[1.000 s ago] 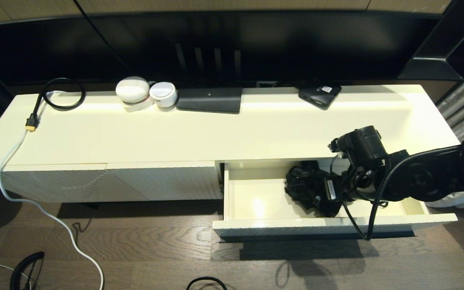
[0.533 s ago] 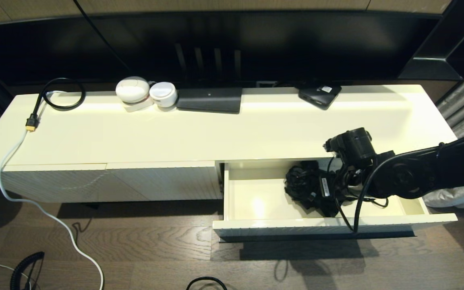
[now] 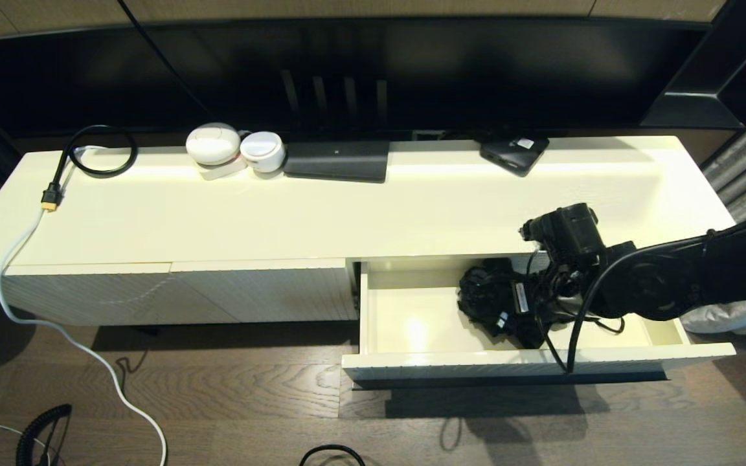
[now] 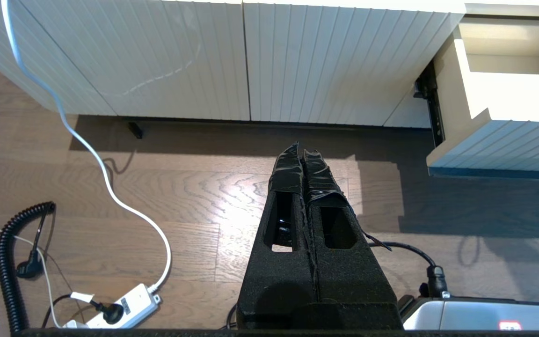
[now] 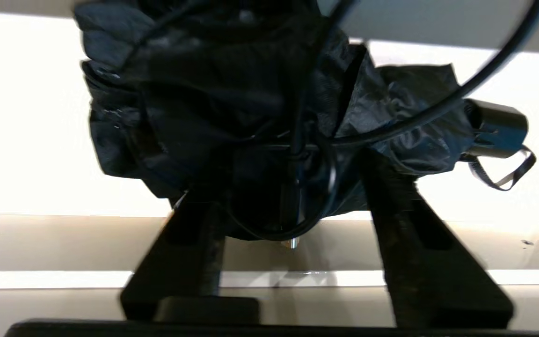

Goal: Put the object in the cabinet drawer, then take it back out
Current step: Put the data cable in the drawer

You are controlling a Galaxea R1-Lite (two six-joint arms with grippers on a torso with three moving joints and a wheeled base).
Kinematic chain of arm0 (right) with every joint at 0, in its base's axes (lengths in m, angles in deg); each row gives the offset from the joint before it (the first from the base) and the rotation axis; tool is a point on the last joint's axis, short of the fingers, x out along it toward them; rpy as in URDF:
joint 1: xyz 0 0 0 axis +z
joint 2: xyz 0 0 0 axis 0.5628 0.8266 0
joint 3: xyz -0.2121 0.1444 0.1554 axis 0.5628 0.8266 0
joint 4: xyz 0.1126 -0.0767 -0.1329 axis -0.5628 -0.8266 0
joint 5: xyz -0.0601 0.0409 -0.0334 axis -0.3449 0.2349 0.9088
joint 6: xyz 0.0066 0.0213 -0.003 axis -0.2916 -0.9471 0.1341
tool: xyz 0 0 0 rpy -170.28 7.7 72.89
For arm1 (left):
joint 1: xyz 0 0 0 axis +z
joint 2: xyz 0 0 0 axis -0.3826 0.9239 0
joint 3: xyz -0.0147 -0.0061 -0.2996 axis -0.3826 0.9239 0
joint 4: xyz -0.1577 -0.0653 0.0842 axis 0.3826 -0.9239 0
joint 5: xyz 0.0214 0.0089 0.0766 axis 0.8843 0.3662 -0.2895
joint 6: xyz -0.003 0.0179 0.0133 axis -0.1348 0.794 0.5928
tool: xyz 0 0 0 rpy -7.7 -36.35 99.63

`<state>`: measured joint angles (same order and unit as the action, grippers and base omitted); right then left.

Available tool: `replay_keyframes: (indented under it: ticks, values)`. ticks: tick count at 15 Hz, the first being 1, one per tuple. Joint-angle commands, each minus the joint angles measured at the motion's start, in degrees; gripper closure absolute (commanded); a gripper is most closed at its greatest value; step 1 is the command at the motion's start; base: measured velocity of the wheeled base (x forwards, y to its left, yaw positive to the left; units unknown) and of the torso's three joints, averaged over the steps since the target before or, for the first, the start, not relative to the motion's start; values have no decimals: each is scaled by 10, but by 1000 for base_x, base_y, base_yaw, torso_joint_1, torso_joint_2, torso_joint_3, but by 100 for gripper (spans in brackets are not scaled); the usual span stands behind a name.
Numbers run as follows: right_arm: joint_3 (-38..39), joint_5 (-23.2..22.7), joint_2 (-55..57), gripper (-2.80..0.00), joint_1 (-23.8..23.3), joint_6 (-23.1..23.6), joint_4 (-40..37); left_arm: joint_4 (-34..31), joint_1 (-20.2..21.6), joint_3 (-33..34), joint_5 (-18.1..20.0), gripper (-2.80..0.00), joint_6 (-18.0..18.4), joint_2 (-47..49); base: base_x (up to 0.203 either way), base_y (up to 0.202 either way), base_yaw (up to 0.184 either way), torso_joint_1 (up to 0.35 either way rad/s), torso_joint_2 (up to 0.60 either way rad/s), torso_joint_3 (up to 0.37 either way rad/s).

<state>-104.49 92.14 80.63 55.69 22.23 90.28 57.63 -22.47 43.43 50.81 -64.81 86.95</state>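
Drawer (image 3: 476,358): stood pulled right out at the right end of the long cream cabinet (image 3: 347,207), with its cream inside showing.

Black umbrella (image 3: 483,294): lay folded and crumpled on the floor of the drawer, toward the right half and near the back wall. Left the other half of the drawer bare. Showed its short black handle (image 5: 496,126) with a thin strap loop in the right wrist view.

Right gripper (image 3: 512,320): reached down into the drawer from the right, just at the umbrella. Had its two black fingers (image 5: 194,220) spread apart, one on each side of the bunched black cloth. Could not tell if the fingers touched the cloth.

Left gripper (image 4: 303,152): hung low over the wooden floor (image 4: 180,187) in front of the ribbed cabinet panels, well apart from the drawer. Kept both fingers pressed together, with nothing between them.

White cable (image 3: 4,285): ran off the left end of the cabinet top and down onto the floor.
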Motion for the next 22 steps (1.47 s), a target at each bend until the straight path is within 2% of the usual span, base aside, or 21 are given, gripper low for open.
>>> replay_keyframes:
  ticks: [1,7,11,12,17,22]
  values:
    - [2,2,-37,-280,7,0,-1,0,0,0,0,0,0,1,0,0,0,0,0,0]
    - [18,25,-101,-280,27,6,1,0,0,0,0,0,0,0,0,0,0,0,0,0]
    - [22,43,-98,-280,27,9,4,0,1,0,0,0,0,0,0,0,0,0,0,0]
    - [30,43,-100,0,27,8,5,1,0,0,0,0,0,0,0,0,0,0,0,0]
    - [49,43,-94,0,21,7,4,0,1,0,0,0,0,0,0,0,0,0,0,0]
    - [53,40,-64,0,-25,5,10,0,0,0,0,0,0,0,0,0,0,0,0,0]
